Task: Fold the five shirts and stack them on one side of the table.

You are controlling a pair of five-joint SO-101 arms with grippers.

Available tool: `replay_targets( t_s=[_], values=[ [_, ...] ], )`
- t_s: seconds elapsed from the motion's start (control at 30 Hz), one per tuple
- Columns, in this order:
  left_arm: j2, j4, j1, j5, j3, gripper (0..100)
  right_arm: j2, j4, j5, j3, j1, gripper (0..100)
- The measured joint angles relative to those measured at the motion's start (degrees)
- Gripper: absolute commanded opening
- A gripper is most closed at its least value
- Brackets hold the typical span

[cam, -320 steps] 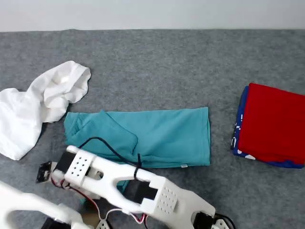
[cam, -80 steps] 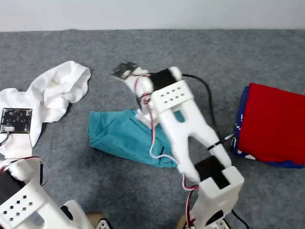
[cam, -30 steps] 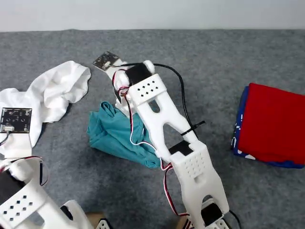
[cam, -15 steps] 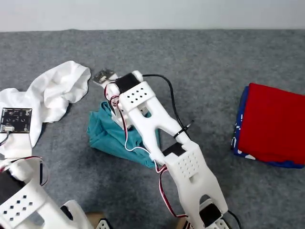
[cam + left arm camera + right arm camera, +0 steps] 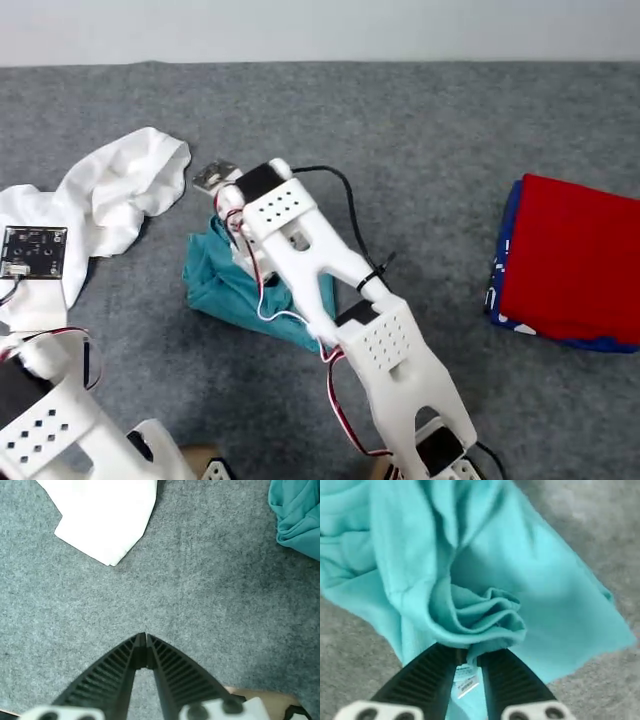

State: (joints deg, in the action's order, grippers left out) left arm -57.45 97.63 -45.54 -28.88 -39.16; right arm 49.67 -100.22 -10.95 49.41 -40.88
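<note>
Swings leftward at mid-table, pinching the bunched teal shirt (image 5: pixel 212 282) in the right gripper (image 5: pixel 468 656); holds the left gripper (image 5: pixel 145 639) closed on nothing; leaves white shirts (image 5: pixel 118 196) crumpled, folded stack (image 5: pixel 580 255) waiting far right.

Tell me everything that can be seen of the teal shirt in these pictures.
The teal shirt is soft, thin cloth, bunched into a wrinkled heap on the grey felt-like table, left of the middle. The right tool is shut on a gathered fold of it, beside a small white label. In the high view the right arm covers part of it. It lies apart from the white shirt.
</note>
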Motion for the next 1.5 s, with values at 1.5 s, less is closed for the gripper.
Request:
replay_targets(
  t_s=[1.5],
  values=[
    [-0.18, -0.97, 0.00, 2.73, 3.52, 1, -15.47, -0.44, -5.10, 1.58, -10.46, 3.3]
  ],
)
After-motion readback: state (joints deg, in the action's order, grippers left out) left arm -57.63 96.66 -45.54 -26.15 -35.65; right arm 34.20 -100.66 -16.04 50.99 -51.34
